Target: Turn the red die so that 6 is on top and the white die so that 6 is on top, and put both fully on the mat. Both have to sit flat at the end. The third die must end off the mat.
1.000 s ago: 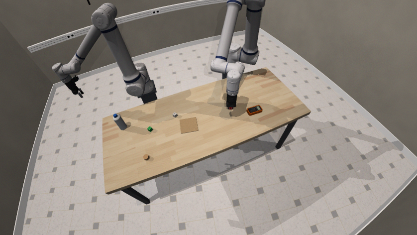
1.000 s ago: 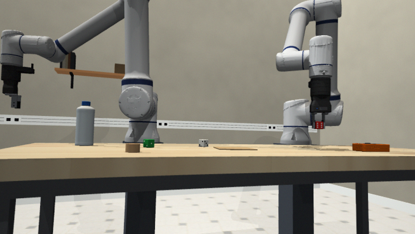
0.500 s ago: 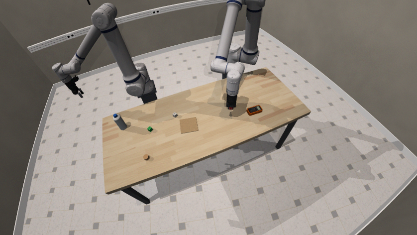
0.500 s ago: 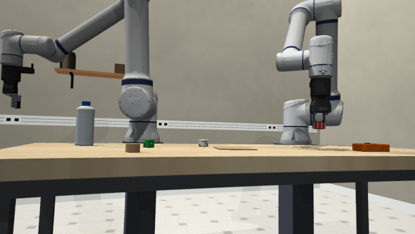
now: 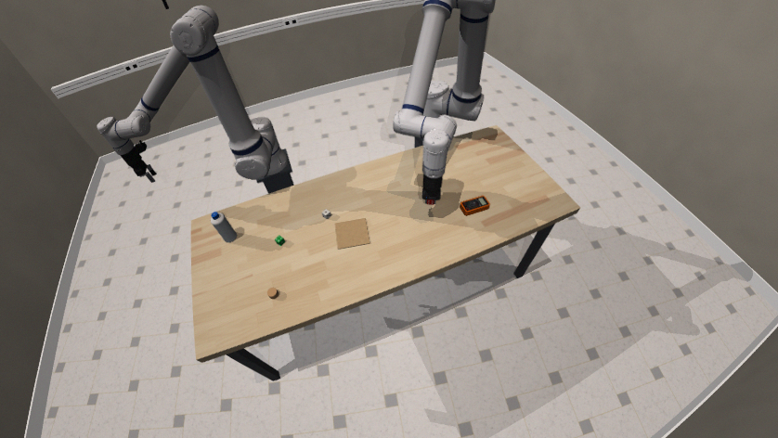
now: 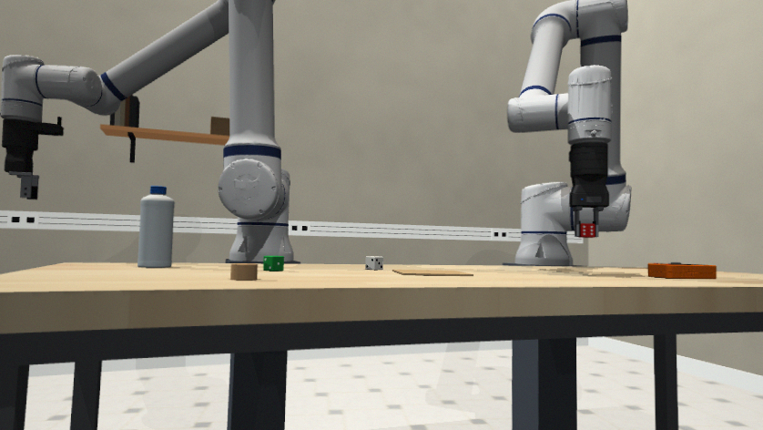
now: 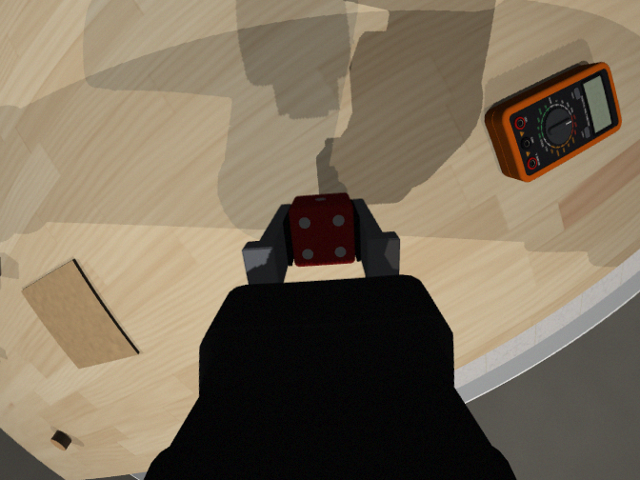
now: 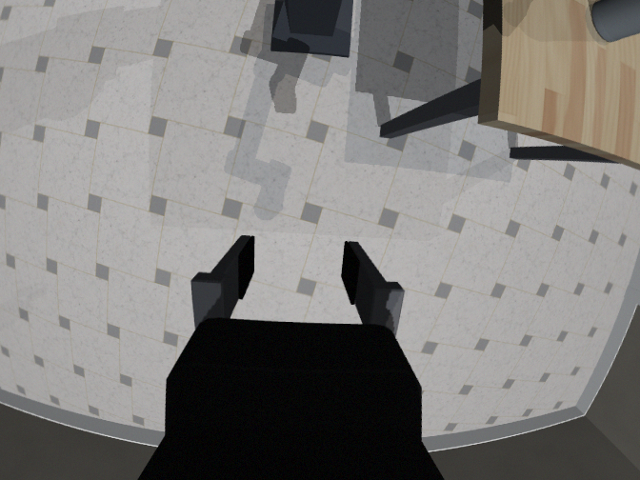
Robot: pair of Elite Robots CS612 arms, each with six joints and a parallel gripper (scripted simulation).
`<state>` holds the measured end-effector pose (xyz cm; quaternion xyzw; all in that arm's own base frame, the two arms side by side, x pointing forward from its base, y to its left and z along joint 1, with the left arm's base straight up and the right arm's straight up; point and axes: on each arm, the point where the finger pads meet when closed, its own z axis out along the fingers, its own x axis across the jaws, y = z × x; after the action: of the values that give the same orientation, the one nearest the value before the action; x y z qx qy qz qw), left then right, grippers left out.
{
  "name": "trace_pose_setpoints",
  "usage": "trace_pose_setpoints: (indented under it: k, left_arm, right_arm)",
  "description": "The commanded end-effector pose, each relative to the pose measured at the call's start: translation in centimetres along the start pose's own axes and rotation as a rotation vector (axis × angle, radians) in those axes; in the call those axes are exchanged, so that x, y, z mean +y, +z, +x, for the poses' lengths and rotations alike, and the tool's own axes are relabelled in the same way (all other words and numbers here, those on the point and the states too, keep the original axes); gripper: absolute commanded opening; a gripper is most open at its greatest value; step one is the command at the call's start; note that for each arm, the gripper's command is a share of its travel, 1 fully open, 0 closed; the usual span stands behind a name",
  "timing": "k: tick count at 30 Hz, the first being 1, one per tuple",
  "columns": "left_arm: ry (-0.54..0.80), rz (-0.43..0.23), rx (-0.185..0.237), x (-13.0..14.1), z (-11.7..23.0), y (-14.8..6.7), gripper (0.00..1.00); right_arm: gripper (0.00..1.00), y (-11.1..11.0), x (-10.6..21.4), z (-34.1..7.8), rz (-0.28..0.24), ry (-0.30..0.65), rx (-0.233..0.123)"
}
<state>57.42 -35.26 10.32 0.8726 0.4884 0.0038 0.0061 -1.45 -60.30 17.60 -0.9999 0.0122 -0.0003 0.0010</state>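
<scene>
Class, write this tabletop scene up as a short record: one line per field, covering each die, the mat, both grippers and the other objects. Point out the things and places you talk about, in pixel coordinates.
red die (image 5: 430, 201) (image 6: 588, 230) (image 7: 323, 236): held above the table between the left gripper's fingers
white die (image 5: 326, 214) (image 6: 374, 262): on the table, off the mat
green die (image 5: 278, 240) (image 6: 273, 263): on the table, off the mat
mat (image 5: 352, 234) (image 6: 432, 272) (image 7: 80, 314): no die on it
right gripper (image 5: 151, 173) (image 8: 298, 256): open, beyond the table's edge
others: bottle, multimeter, small brown cylinder

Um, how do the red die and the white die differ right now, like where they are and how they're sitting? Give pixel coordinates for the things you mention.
The red die (image 5: 430, 201) (image 6: 587, 230) (image 7: 323, 232) is held in the air between the left arm's fingers; the white die (image 5: 326, 213) (image 6: 374, 262) rests on the table top. The red die has pale pips, while the white die has dark ones. Both are pipped cubes, and neither is on the mat (image 5: 352, 233) (image 6: 432, 272) (image 7: 80, 314).
</scene>
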Motion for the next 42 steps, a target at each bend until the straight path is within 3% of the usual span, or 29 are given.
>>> trace_pose_setpoints:
  k: [1,11,24,26,37,42]
  left_arm:
    - [0.000,-0.028,0.000,0.08,-0.03,-0.06,0.57]
    - [0.000,-0.145,0.000,0.04,-0.03,-0.05,0.57]
    - [0.001,-0.464,0.000,-0.03,-0.03,0.08,0.57]
    - [0.001,-0.464,0.000,-0.03,-0.03,0.08,0.57]
    - [0.001,-0.744,0.000,-0.11,-0.03,0.12,0.57]
    - [0.000,-0.830,-0.001,-0.15,-0.02,0.10,0.57]
  right_arm:
    - [1.00,-0.10,0.08,-0.02,-0.002,0.000,0.000]
    - [1.00,-0.10,0.08,-0.02,-0.002,0.000,0.000]
    - [1.00,-0.10,0.08,-0.02,-0.002,0.000,0.000]
    - [1.00,-0.10,0.08,-0.02,-0.002,0.000,0.000]
    - [1.00,-0.10,0.08,-0.02,-0.002,0.000,0.000]
    - [1.00,-0.10,0.08,-0.02,-0.002,0.000,0.000]
